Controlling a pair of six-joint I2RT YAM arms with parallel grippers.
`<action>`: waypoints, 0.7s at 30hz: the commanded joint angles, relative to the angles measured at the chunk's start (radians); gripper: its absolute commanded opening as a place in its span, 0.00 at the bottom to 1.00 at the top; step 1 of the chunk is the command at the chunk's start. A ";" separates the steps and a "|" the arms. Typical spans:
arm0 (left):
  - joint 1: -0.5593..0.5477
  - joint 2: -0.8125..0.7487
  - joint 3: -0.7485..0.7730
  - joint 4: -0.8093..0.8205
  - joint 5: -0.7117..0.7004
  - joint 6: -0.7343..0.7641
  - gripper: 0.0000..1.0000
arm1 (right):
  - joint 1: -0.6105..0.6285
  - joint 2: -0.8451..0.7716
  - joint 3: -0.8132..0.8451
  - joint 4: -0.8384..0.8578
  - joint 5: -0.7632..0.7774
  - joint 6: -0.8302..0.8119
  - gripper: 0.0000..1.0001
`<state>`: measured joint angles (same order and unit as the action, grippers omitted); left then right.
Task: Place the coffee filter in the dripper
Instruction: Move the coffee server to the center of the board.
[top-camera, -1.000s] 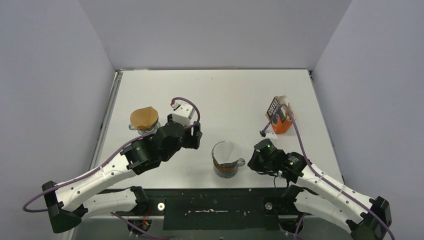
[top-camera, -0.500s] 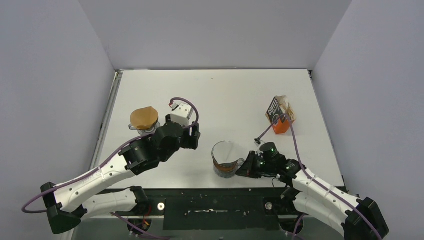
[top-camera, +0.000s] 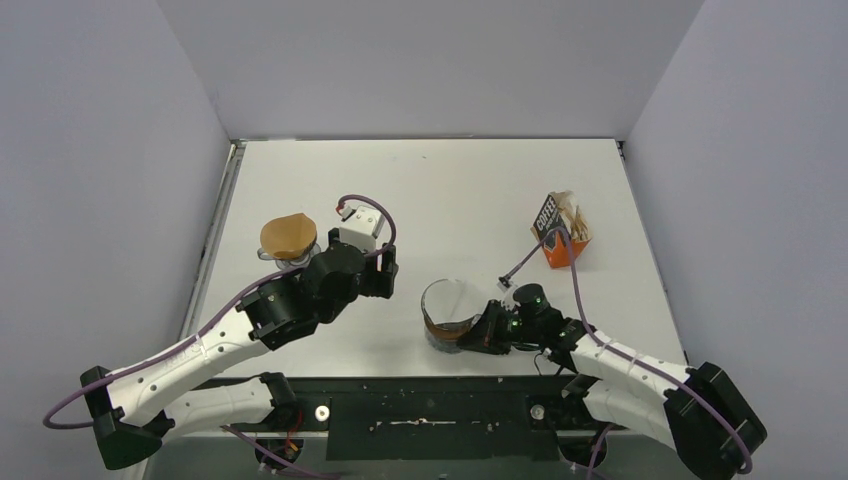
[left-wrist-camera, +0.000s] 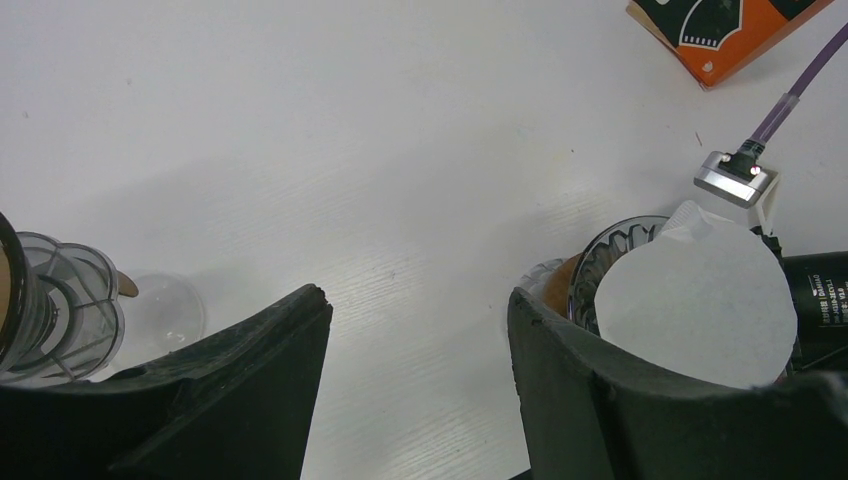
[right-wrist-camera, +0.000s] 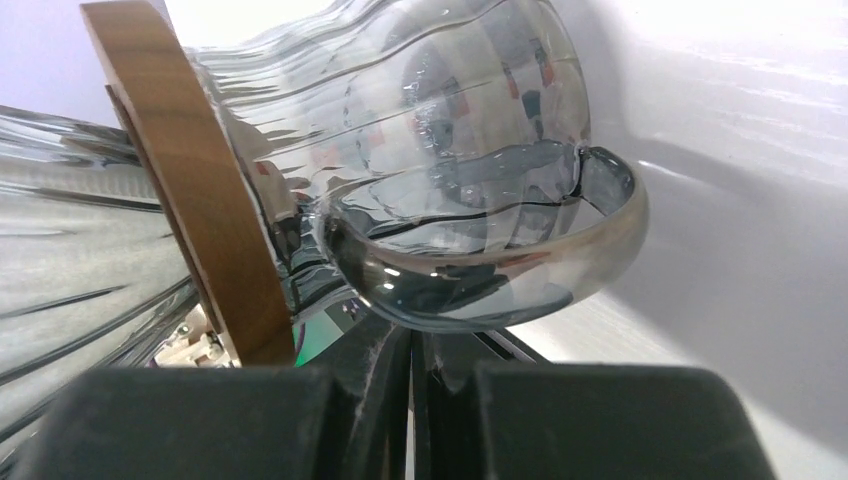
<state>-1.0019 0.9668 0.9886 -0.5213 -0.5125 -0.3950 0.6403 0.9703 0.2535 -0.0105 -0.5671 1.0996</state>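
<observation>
White filter (left-wrist-camera: 695, 305) already in the mouth of the dripper (top-camera: 441, 324), spread as a pale disc over the ribbed rim (dark rim and brown collar peeking out at its 9 o'clock side in the left wrist view). Dripper close to the 6 o'clock edge of the table (top-camera: 450, 190). Right gripper (top-camera: 488, 330) at the dripper's 3 o'clock, jaws pinched nearly together on the lower curve of the glass handle loop. Left gripper (top-camera: 388, 272) over the table at the dripper's 10 o'clock, jaws wide apart, nothing between them. Brown paper cone (top-camera: 288, 234) on a clear glass holder toward 9 o'clock of the table, just beside the left arm. Orange coffee box (top-camera: 558, 237) toward 2 o'clock, well apart from the dripper.
</observation>
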 joint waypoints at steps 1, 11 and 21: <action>0.008 -0.003 0.052 0.008 -0.004 0.025 0.63 | -0.001 0.051 -0.022 0.208 0.002 0.065 0.00; 0.020 -0.004 0.054 0.007 0.014 0.022 0.64 | 0.020 0.182 -0.008 0.389 0.100 0.138 0.00; 0.035 -0.002 0.056 0.007 0.031 0.020 0.65 | 0.022 0.352 0.109 0.479 0.170 0.108 0.00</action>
<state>-0.9775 0.9745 0.9943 -0.5282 -0.4942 -0.3840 0.6621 1.2774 0.2863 0.3485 -0.4583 1.2236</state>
